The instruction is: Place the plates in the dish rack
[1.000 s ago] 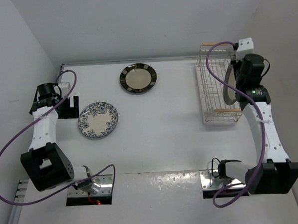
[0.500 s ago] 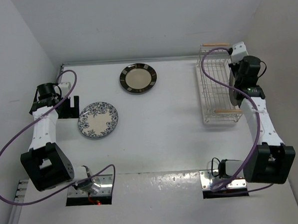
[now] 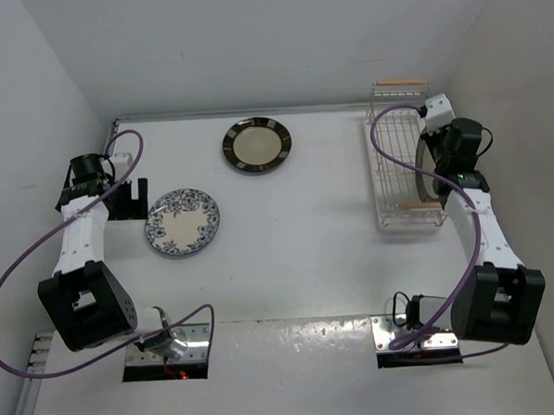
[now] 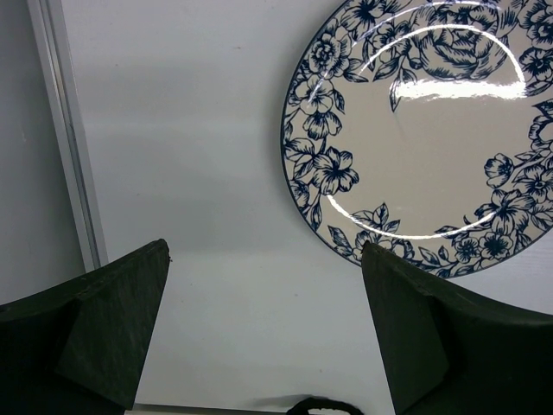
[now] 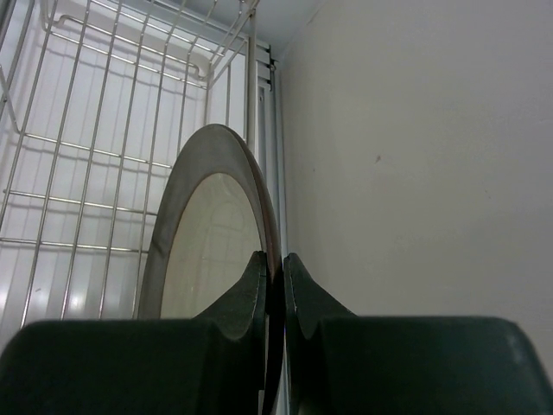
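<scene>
Standing edge-on along the dish rack (image 3: pixel 390 155), cream face leftward, grey-rimmed plate (image 5: pixel 207 233) pinched by right gripper (image 5: pixel 275 258); left gripper (image 4: pixel 263 251) agape.

The floral plate (image 4: pixel 423 130) runs off the left wrist view's top and right edges; the right gripper (image 5: pixel 275 259) hides the bottom of the grey-rimmed plate (image 5: pixel 207 233).

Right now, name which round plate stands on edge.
The dark grey-rimmed, cream-centred plate, pinched by the right gripper at the white wire dish rack; the brown-rimmed plate and the blue floral plate lie flat.
</scene>
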Motion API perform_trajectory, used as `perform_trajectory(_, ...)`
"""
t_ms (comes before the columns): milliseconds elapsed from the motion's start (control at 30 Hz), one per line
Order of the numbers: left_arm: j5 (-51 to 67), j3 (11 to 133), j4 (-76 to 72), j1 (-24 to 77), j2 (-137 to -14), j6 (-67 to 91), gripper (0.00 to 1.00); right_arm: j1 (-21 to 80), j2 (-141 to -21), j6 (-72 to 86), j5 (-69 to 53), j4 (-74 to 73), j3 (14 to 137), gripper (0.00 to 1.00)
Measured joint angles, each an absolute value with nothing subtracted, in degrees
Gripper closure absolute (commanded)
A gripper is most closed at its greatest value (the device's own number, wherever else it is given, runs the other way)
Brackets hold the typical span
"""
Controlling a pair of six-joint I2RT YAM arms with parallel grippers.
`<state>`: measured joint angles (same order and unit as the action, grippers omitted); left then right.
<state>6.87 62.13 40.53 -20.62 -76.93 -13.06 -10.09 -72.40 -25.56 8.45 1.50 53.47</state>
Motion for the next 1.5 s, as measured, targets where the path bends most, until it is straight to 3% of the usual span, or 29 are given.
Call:
perform_trajectory(167,6.9,62.1,40.5,-20.6,-77.3,-13.3,0.04,-10.4,-71.1,-25.8,8.2,5.1,50.5,0.99)
perform_trajectory(433,7.5,62.1,40.4,-20.6,-78.3,-14.7,0.04,-13.3,-71.0,-22.7,3.8,7.6,49.3,0.86)
perform_trajectory(567,7.6,62.1,40.4,-20.6,-78.3,-15.2,0.04,-14.4,-71.0,-21.6,1.1,8.6,48.1,0.66)
perform_trajectory(700,7.6,62.1,40.4,-20.6,-78.8,-15.9,0.04,-14.5,-69.9,-21.2,0.1,10.2,46.1,0.57)
perform_trajectory(733,7.6,62.1,40.4,-20.6,-79.0,-16.0,0.04,-14.5,-69.6,-21.0,-0.1,10.5,45.6,0.34)
perform_trajectory(767,7.6,62.1,40.4,-20.6,-79.0,-16.1,0.04,-14.6,-69.3,-20.6,-0.3,10.4,45.2,0.24)
perform_trajectory(833,8.1,62.1,40.3,-20.6,-79.4,-16.7,0.02,-14.6,-68.8,-20.3,-0.4,10.2,45.0,0.17)
perform_trajectory(933,9.5,62.1,40.1,-20.7,-82.2,-17.7,0.01,-14.5,-67.6,-19.1,-0.4,10.1,45.0,0.11)
perform_trajectory(1167,14.9,62.5,40.0,-24.1,-97.9,-19.3,0.01,-13.1,-65.2,-14.3,0.7,5.8,52.5,0.1)
perform_trajectory(1300,17.8,66.0,41.1,-25.4,-103.9,-19.8,0.2,-8.4,-61.8,-13.4,0.8,4.3,54.8,0.1)
perform_trajectory(1333,18.8,67.1,40.7,-25.6,-104.7,-20.3,0.34,-6.8,-60.7,-13.3,0.8,3.7,54.9,0.1)
perform_trajectory(1400,20.6,69.0,40.8,-25.6,-107.0,-20.5,0.52,-4.4,-59.0,-13.2,0.7,2.4,54.8,0.1)
perform_trajectory(1433,22.3,70.2,41.2,-25.6,-108.1,-21.0,0.69,-3.1,-58.3,-13.2,0.7,2.1,54.7,0.09)
perform_trajectory(1500,26.0,72.2,42.6,-25.6,-110.6,-21.0,0.88,-0.1,-56.7,-13.0,0.9,1.4,54.0,0.09)
